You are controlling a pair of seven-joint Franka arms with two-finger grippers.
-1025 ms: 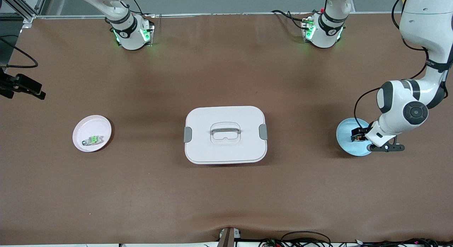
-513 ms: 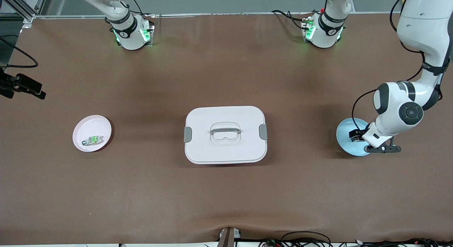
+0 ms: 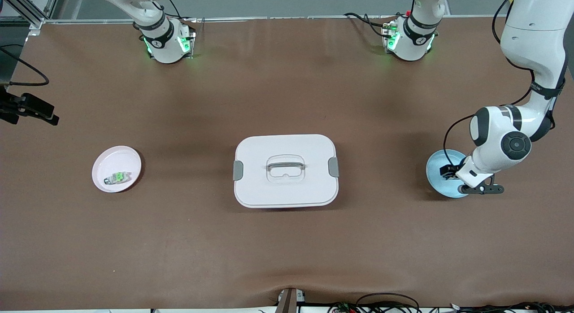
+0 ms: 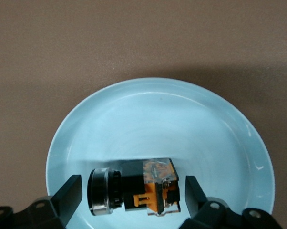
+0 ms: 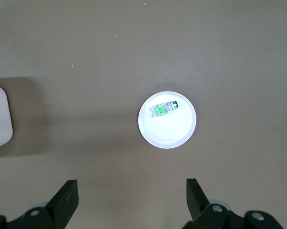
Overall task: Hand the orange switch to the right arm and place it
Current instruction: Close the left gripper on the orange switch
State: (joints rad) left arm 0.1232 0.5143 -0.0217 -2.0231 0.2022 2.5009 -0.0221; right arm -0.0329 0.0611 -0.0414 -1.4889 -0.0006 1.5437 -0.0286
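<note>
The orange switch (image 4: 138, 191), a stubby black part with an orange and clear end and a silver ring, lies on its side in the light blue plate (image 4: 181, 119) at the left arm's end of the table. My left gripper (image 4: 132, 188) is down in that plate (image 3: 434, 169), open. One finger stands off each end of the switch with a small gap. In the front view the left gripper (image 3: 450, 173) hides the switch. My right gripper (image 5: 131, 188) hangs open and empty, high over the table near the pale pink plate (image 5: 174, 136).
The pale pink plate (image 3: 130, 158) at the right arm's end holds a clear part with a green centre (image 3: 117, 177). A white lidded box (image 3: 285, 169) with a handle and grey clips sits mid-table. My black right gripper (image 3: 29, 109) juts in at the table's edge in the front view.
The left arm's hand has sunk lower over the blue plate and shifted slightly toward the box, now hiding the switch in the front view. The right arm has not moved.
</note>
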